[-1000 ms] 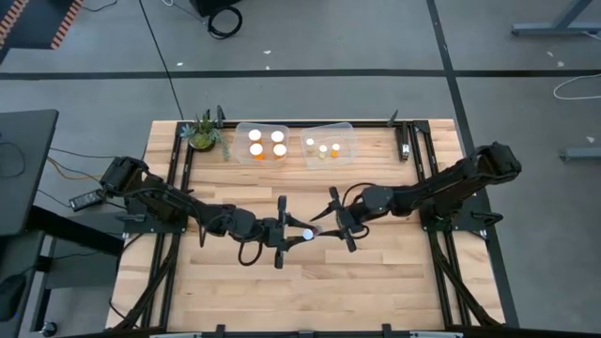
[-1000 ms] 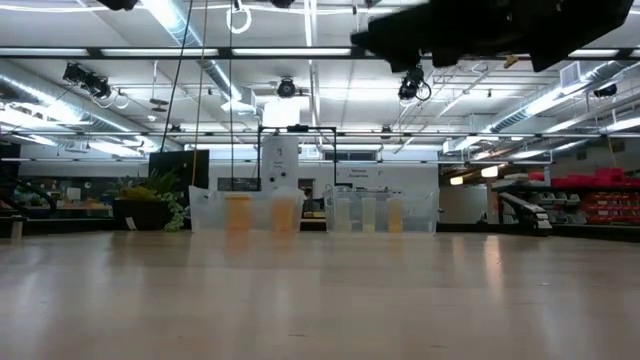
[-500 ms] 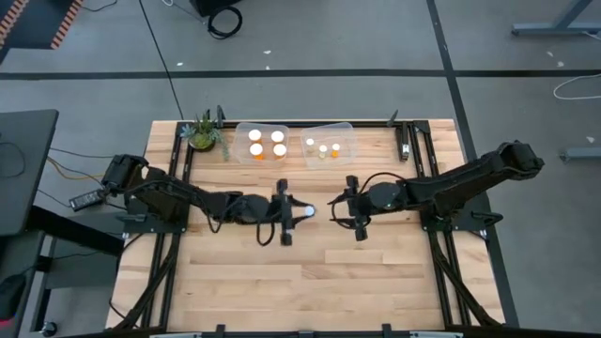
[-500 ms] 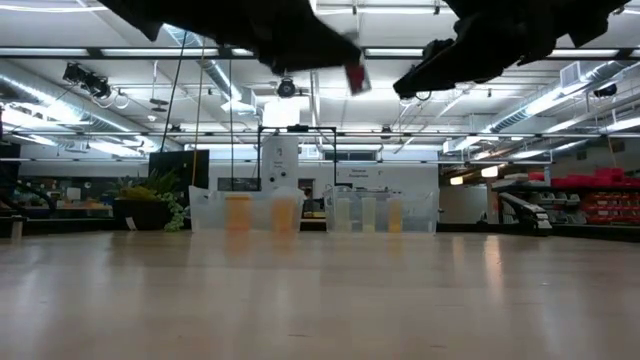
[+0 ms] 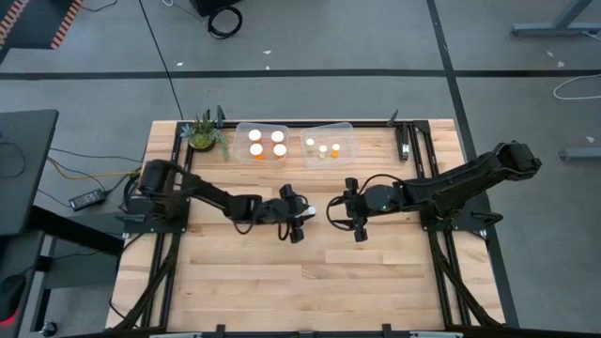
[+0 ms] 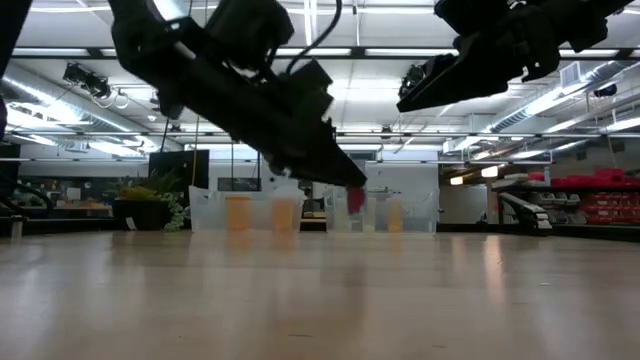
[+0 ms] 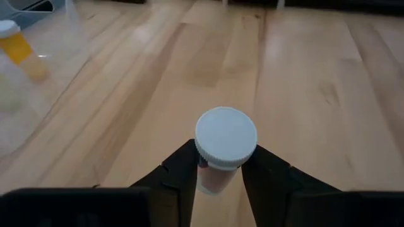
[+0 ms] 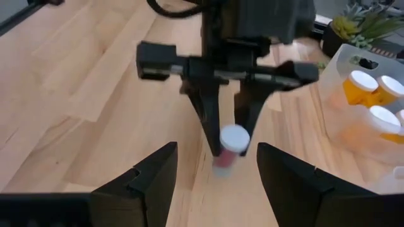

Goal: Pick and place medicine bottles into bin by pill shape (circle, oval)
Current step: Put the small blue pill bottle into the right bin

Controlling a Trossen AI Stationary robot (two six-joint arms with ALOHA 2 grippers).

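Left wrist view: left hand (image 7: pixel 221 173) clamped around white-capped bottle (image 7: pixel 225 142).

The table (image 5: pixel 376 272) is light wood, made of long smooth planks with a soft shine. The bottle (image 7: pixel 225 148) has a ridged white plastic cap, and its body looks see-through. The left gripper (image 7: pixel 221 183) has dull black fingers (image 7: pixel 180 176). The two bins (image 5: pixel 293 143) at the table's far edge are clear plastic. The bottles (image 8: pixel 369 101) inside are orange or pale plastic with white caps.
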